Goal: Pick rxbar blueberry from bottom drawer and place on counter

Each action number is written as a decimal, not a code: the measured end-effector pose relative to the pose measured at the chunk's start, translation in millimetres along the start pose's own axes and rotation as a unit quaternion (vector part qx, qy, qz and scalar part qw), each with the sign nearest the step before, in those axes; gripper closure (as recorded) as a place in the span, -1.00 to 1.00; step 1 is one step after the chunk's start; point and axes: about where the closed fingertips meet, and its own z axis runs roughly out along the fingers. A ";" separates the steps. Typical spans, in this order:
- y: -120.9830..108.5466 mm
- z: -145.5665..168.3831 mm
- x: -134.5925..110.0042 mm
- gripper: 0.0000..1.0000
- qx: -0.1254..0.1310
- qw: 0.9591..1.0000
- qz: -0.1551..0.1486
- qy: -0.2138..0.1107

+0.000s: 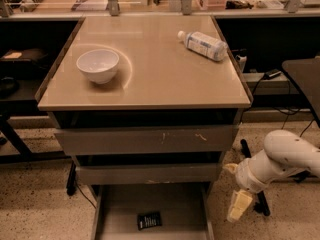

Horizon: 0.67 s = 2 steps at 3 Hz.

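Note:
The rxbar blueberry (149, 220), a small dark flat bar, lies on the floor of the open bottom drawer (120, 204), near its front middle. The counter (165, 69) is the tan top of the grey drawer cabinet. My gripper (239, 204) hangs at the end of the white arm to the right of the cabinet, outside the drawer's right wall and about level with it. It is to the right of the bar and apart from it. It holds nothing that I can see.
A white bowl (98, 65) stands on the counter's left. A clear plastic bottle (202, 44) with a white label lies at its back right. Two taller grey drawer fronts (145, 140) sit above the open drawer. Cables and a dark stand leg (252, 171) lie on the floor by the arm.

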 end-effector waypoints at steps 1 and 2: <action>-18.8 61.3 25.5 -1.00 -0.010 1.000 0.008 -0.026; -16.0 81.3 32.3 -1.00 -0.021 0.999 0.010 -0.033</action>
